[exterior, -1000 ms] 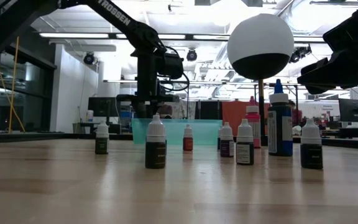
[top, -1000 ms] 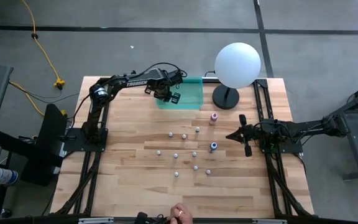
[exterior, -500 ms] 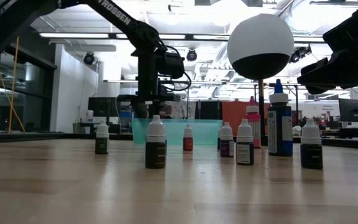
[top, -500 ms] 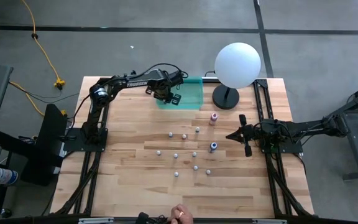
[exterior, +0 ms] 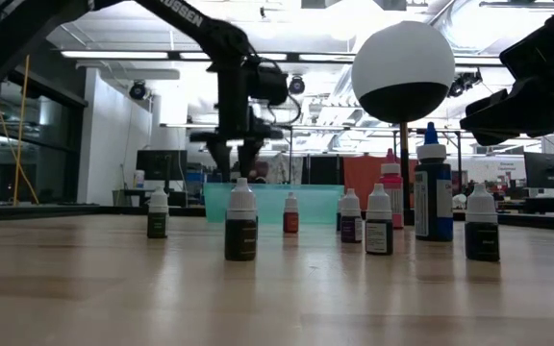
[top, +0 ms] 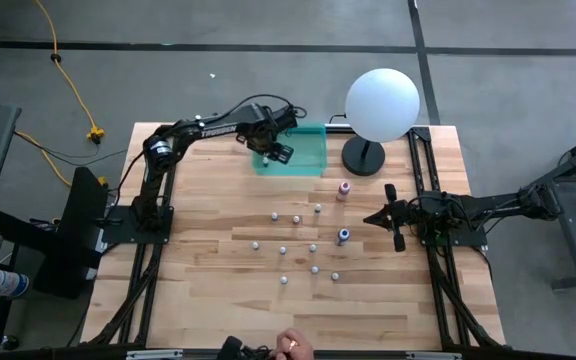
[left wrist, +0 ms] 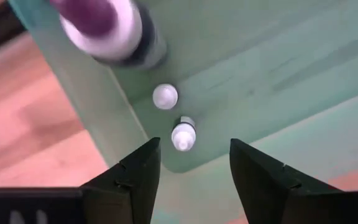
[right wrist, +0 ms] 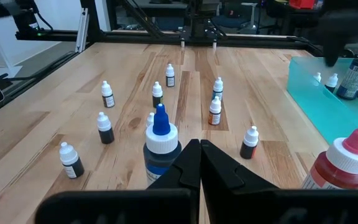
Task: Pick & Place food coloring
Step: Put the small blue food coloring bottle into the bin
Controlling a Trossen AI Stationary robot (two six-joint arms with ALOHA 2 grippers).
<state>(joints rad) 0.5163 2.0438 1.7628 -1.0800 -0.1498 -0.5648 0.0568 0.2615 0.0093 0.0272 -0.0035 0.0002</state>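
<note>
Table (top: 218,300): light wood planks, black frame rails down both sides.
Floor (top: 528,70): grey concrete around table, yellow cable (top: 68,70) at 10 o'clock.
Room: open workshop behind table in low view, ceiling strip lights, screens, dark window wall.
Tray (top: 303,150): teal, translucent, 12 o'clock edge of table.
Lamp (top: 381,105): white globe on black base, 1 o'clock of table centre, just beside tray.
Bottles (top: 296,219): about ten small ones standing spread mid-table; blue (top: 343,236) and pink (top: 345,188) larger ones toward 3 o'clock; a few more inside tray, two tiny caps (left wrist: 165,96) below left gripper.
Left gripper (top: 271,153): above tray's 9 o'clock end, fingers parted, nothing between them.
Right gripper (top: 376,217): 3 o'clock side, near blue bottle, fingers pressed together, empty.
Person: hand (top: 290,344) at 6 o'clock table edge.
</note>
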